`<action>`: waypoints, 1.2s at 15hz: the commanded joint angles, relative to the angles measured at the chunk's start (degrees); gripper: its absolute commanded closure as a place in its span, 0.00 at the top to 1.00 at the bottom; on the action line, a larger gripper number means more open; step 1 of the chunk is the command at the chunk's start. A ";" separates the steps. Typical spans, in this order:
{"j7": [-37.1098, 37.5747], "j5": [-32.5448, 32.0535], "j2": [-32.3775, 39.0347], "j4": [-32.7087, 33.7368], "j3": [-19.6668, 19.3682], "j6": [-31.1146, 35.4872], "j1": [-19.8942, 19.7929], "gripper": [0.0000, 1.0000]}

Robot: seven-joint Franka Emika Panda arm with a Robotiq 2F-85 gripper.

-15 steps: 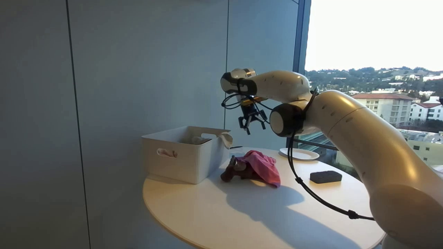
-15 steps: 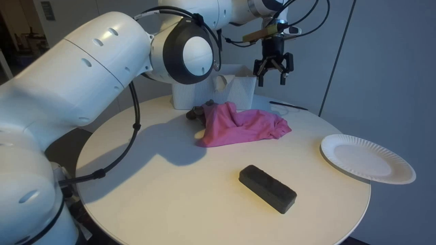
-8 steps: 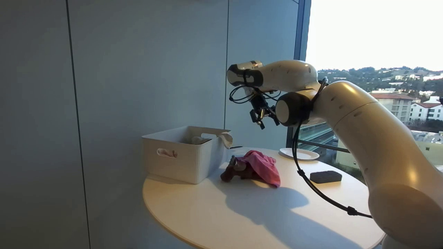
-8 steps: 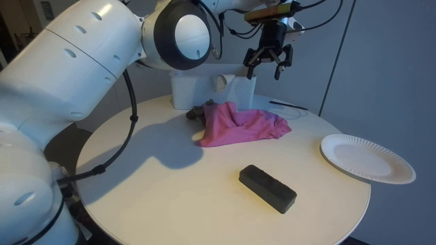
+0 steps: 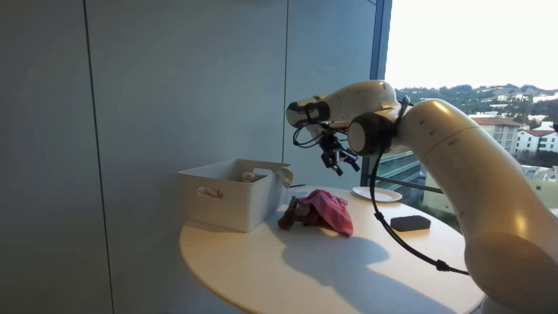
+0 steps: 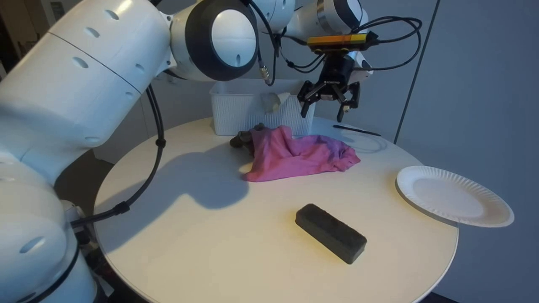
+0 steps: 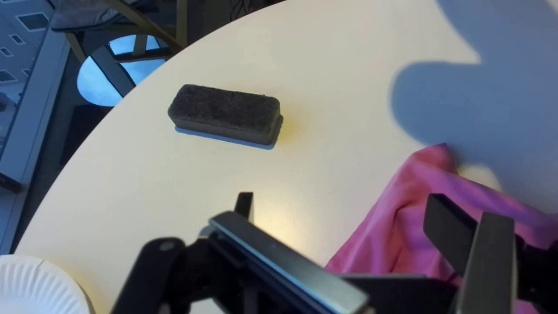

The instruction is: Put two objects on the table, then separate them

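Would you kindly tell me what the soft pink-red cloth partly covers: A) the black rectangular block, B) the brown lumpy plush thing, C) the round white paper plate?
B: in both exterior views, the brown plush thing pokes out from under the pink-red cloth.

Nothing can be read for certain. In an exterior view, a tiny line of pale lettering sits on the black gripper, between one and two o'clock from the centre, too small to spell out. In the same view, toward ten o'clock, a dark plate on the wall is too blurred to read.
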 commanded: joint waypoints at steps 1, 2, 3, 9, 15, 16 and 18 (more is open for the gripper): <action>0.34 -0.37 -0.45 -0.31 0.85 0.01 -0.27 1.00; 0.32 -0.37 -0.79 -0.44 0.85 0.01 -0.24 1.00; 0.30 -0.37 -1.08 -0.58 0.85 0.01 -0.24 1.00; 3.47 7.37 -5.51 -14.22 3.01 6.60 0.66 1.00; 2.48 10.80 -8.52 -30.52 6.04 15.75 1.53 0.75; 2.46 10.89 -9.30 -33.31 6.38 16.92 1.57 0.73; 2.65 10.83 -10.70 -38.33 6.85 19.18 1.41 0.58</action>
